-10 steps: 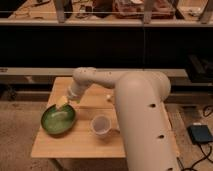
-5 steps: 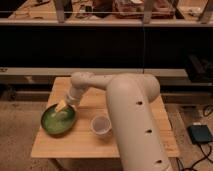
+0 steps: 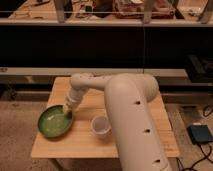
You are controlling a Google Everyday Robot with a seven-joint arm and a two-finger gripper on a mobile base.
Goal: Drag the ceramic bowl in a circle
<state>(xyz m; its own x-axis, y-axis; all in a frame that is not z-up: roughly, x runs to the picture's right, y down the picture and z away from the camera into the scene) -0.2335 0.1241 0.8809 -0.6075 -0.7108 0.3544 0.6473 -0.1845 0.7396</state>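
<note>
Closest in view is the thick white arm (image 3: 132, 120). It rises from the bottom edge well to the right of the gripper, then bends left across the table (image 3: 85, 146). A small white cup (image 3: 100, 125) stands upright to the right of the gripper and a little nearer the camera, apart from both the gripper and the bowl. The gripper (image 3: 66, 111) is down at the right-hand rim of the green bowl (image 3: 51, 122), on the side facing the cup. It seems to touch the rim, and is partly open and closing, but whether it has hold of the bowl cannot be told. The bowl lies to the left of the gripper and slightly nearer, wide and shallow with a darker rim, flat on the front left part of the wooden table close to its left edge. Far to the right of the gripper, on the floor beside the table, sits a dark blue box (image 3: 200, 134) with a cable. Beyond the gripper the table top runs back to a pale rail (image 3: 30, 71), with dark shelving above it and a cluttered shelf (image 3: 130, 9) at the very top
</note>
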